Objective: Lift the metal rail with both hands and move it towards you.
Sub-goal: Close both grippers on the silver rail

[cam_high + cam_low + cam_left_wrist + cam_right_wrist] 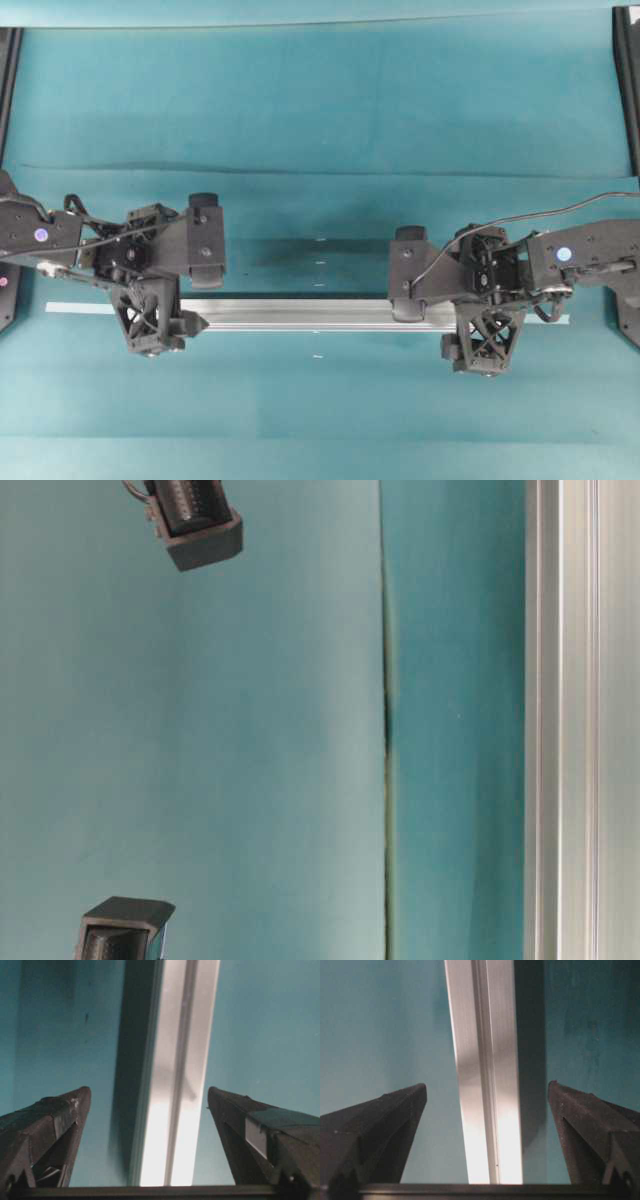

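Silver metal rail (300, 313), no legible markings

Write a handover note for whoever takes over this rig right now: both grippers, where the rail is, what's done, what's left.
Left gripper: open, fingers either side of the metal rail, not gripping.
Right gripper: open, straddling the rail near its other end, not gripping.
Rail: flat on the teal table, lying crosswise between the arms.
Done: both grippers lined up over the rail.
Left: close both, lift together, bring the rail toward you.
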